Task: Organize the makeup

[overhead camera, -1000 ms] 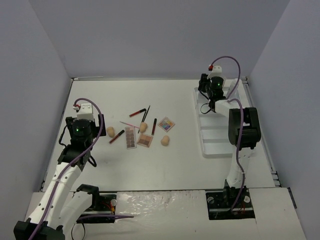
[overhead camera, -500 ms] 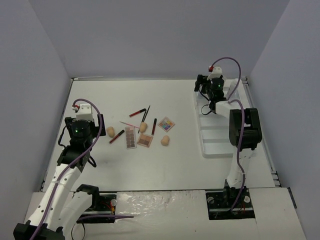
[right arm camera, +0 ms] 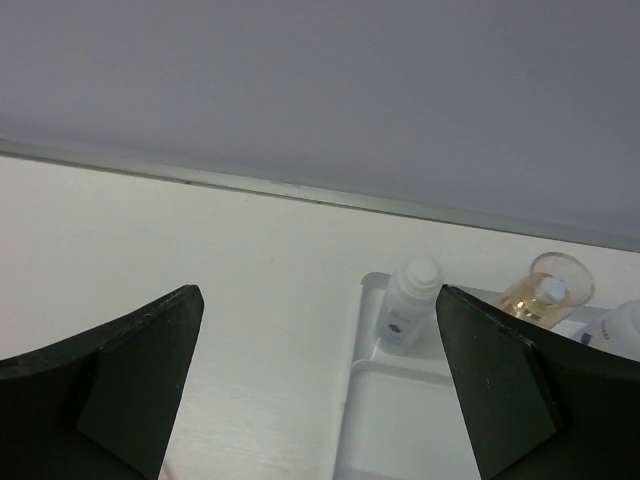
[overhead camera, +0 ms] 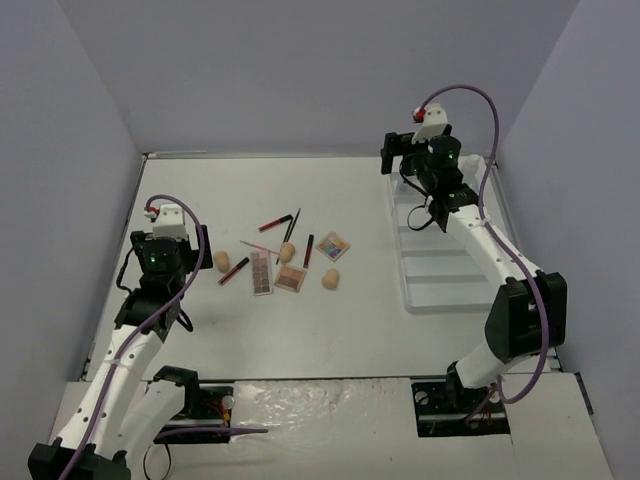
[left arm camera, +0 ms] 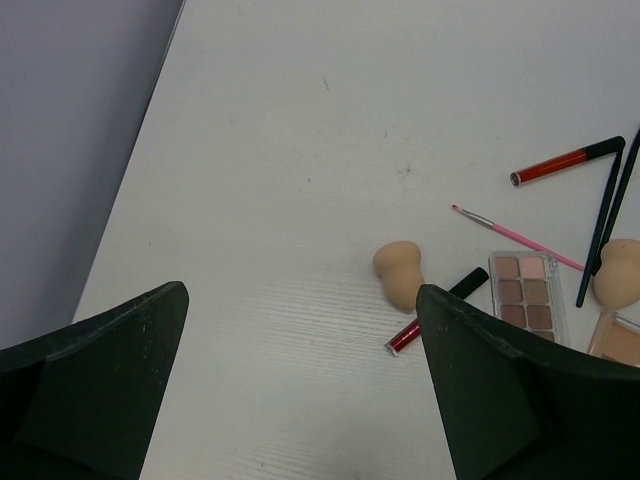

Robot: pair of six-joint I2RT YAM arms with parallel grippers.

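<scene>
Top external: right arm (overhead camera: pixel 478 235) stretched forward, fingers (right arm camera: pixel 110 390) seemingly above the tray (overhead camera: pixel 440 280) corner.

From above and behind we look down on the whole table (overhead camera: pixel 330 330). Our left wrist view sits well above the table, with the sponge (left arm camera: pixel 398 273) and palette (left arm camera: pixel 528 292) to the right, seen overhead too. Our right wrist view faces the wall (right arm camera: pixel 300 80) over the tray (right arm camera: pixel 395 410).

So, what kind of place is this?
Probably a robot test cell, not a home: a white table boxed in by plain walls, a left arm and right arm mounted at its near edge, and makeup spread on it.
</scene>
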